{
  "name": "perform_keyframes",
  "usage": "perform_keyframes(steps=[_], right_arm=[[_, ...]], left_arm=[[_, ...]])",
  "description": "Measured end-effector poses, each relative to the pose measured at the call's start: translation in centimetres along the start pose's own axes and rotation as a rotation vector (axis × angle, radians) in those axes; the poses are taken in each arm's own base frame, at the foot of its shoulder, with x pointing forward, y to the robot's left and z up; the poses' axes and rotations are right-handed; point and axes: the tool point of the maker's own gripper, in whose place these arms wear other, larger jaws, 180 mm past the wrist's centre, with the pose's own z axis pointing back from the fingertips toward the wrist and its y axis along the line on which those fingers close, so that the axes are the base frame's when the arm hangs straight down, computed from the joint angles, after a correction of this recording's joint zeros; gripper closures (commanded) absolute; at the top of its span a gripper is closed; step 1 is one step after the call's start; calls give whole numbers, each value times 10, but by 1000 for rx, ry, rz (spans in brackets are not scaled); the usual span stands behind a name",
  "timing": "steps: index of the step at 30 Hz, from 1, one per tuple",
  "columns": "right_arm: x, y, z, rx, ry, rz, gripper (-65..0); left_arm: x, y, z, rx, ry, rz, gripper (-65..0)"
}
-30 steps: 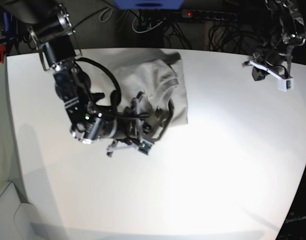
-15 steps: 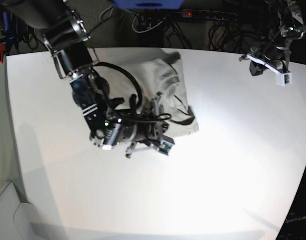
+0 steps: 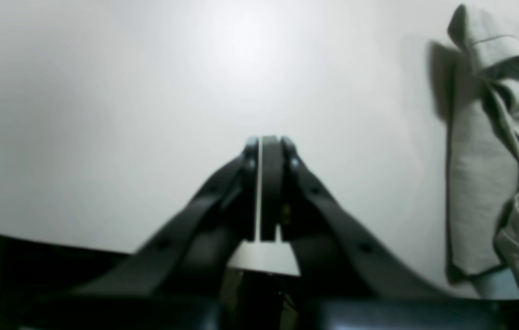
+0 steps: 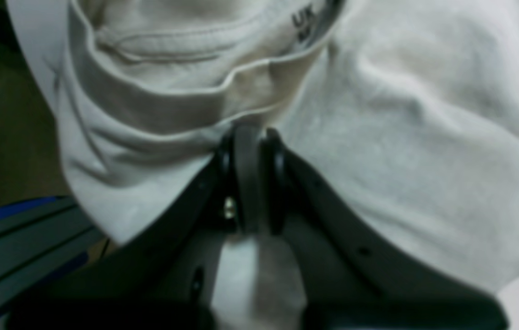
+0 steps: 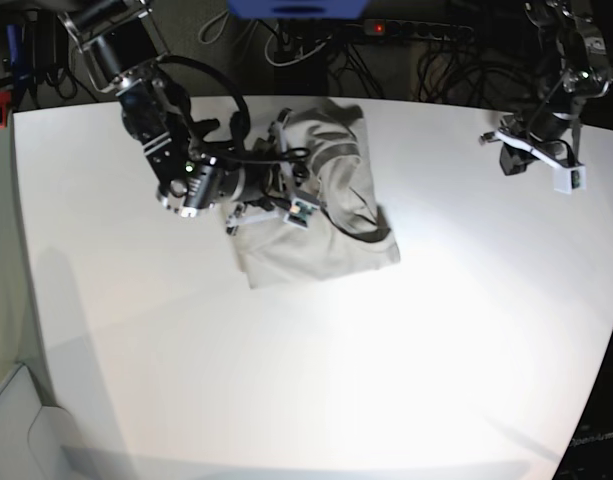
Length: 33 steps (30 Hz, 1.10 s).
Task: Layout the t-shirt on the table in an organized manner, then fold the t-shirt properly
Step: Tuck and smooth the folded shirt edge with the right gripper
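- While the t-shirt (image 5: 316,215) lies crumpled in a rough heap on the far half of the white desk (image 5: 386,380), toward the base view's left, the right claw (image 4: 252,137) is clamped on a fold of its cloth just below the neckband.
- In the right wrist view the ribbed collar (image 4: 172,98) curls above the fingertips, and a label with the letters "UK" (image 4: 303,20) shows inside the neck.
- The right arm (image 5: 176,150) reaches in from the far left corner of the base view and hangs over the shirt's left part.
- One lower edge of the shirt spreads flat toward the desk's middle; the rest is bunched and folded over itself.
- The left claw (image 3: 264,142) has its fingers pressed together on nothing, hanging over bare desk well apart from the shirt.
- In the left wrist view the shirt (image 3: 493,151) sits at the right edge, bunched.
- Cables and a power strip (image 5: 416,30) lie beyond the far edge.
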Motion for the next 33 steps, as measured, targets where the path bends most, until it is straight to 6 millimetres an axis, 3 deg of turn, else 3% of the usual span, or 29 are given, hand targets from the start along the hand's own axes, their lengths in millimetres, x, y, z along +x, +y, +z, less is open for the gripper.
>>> perform_keyframes(steps=[8,12,15,18,22,24,28,33], right_arm=[[7,23,0,29,-6,44,-26],[38,57,11,76,-100,160,-26],[38,73,10,108,-96,186,-26],[36,61,13,80,-90,185,-26],[36,3,32,-63,-98,119,-26],[34,-12,39,-102,-104,90,-26],[33,6,23,-38,-113,46,-26],[9,26,-8,48,-45,-26,-26]], left_arm=[[-2,3,1,7,5,1,-13],[-2,3,1,7,4,2,-13],[-2,3,1,7,4,2,-13],[-2,3,1,7,5,2,-13],[-7,4,4,12,11,2,-13],[-7,4,4,12,12,2,-13],[-2,3,2,8,-1,2,-13],[-2,3,2,9,0,0,-15]])
